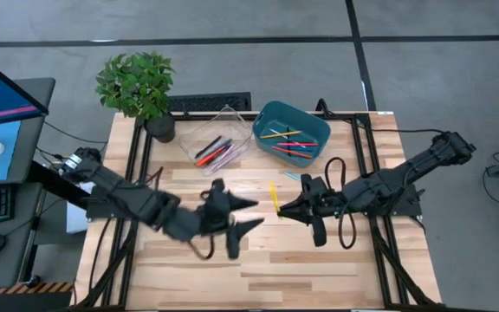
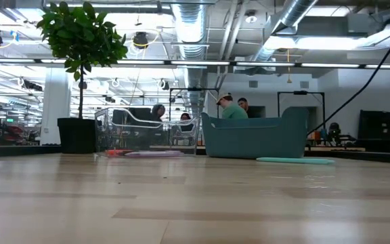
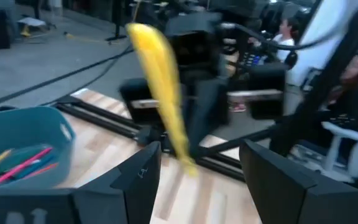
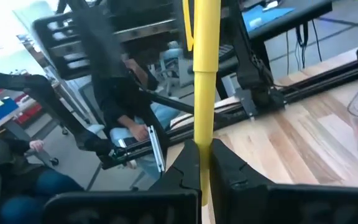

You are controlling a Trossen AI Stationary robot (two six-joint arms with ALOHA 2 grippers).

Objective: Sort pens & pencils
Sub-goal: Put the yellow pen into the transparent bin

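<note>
My right gripper [image 1: 281, 209] [image 4: 204, 152] is shut on a yellow pen [image 1: 274, 195] over the middle of the table. My left gripper [image 1: 256, 214] [image 3: 197, 155] is open and faces it from the left. In the left wrist view the yellow pen [image 3: 160, 81] shows blurred just beyond the open fingers, untouched. A clear bin [image 1: 217, 143] holds red, black and pink sticks. A teal bin [image 1: 291, 134] [image 3: 17, 149] holds orange, pink and yellow ones. One teal pen [image 1: 291, 176] [image 2: 295, 160] lies flat on the table beside the teal bin. My right gripper pinches the yellow pen between its two fingers [image 4: 188, 165] near the pen's lower end [image 4: 202, 134]. The fingers come level from the table's right and lie across the pen. The rest of the pen [image 4: 205, 43] rises past the fingertips, lifted clear of the table.
A potted plant [image 1: 139, 87] stands at the far left corner next to the clear bin [image 2: 147, 132]. A keyboard [image 1: 208, 104] lies behind the bins. Black cables loop around the right arm [image 1: 345, 221]. Bare wood lies along the near edge. People sit in the room beyond.
</note>
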